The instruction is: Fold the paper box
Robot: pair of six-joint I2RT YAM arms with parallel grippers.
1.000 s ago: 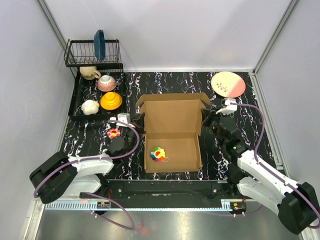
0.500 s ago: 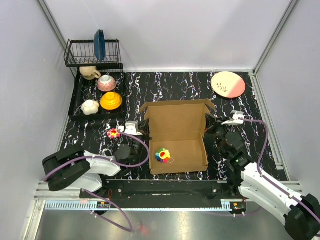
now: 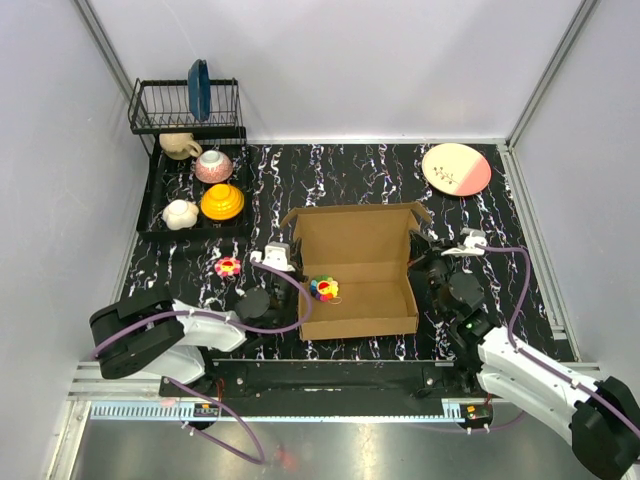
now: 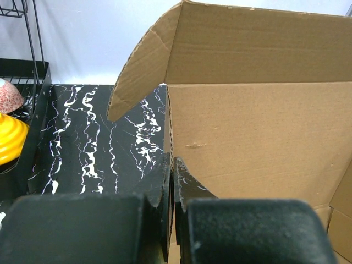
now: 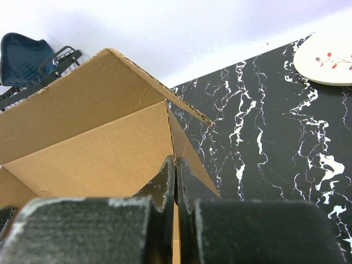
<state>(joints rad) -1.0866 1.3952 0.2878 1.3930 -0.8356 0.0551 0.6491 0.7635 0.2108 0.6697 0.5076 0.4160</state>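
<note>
The black, white-veined counter [image 3: 350, 170] fills the space ahead of me, and the paper box [image 3: 360, 255] sits on it near the middle, between my two arms. Its tray is open at the top and its lid stands upright along the far side, with a small flap folded out at each upper corner. A black wire dish rack [image 3: 185, 110] stands in the far left corner holding a blue dish [image 3: 198, 88] on edge, and a pink plate [image 3: 456, 168] lies flat in the far right corner. My left gripper [image 4: 172, 181] is pinched shut on the box's left wall, the cardboard edge running down between its fingers, and my right gripper [image 5: 175, 181] is clamped on the right wall in the same way. A yellow bowl [image 3: 221, 202] rests upside down below the rack. A many-coloured toy [image 3: 323, 288] lies inside the box against the left wall, and a flower-shaped toy [image 3: 228, 266] lies on the counter just left of my left wrist.
</note>
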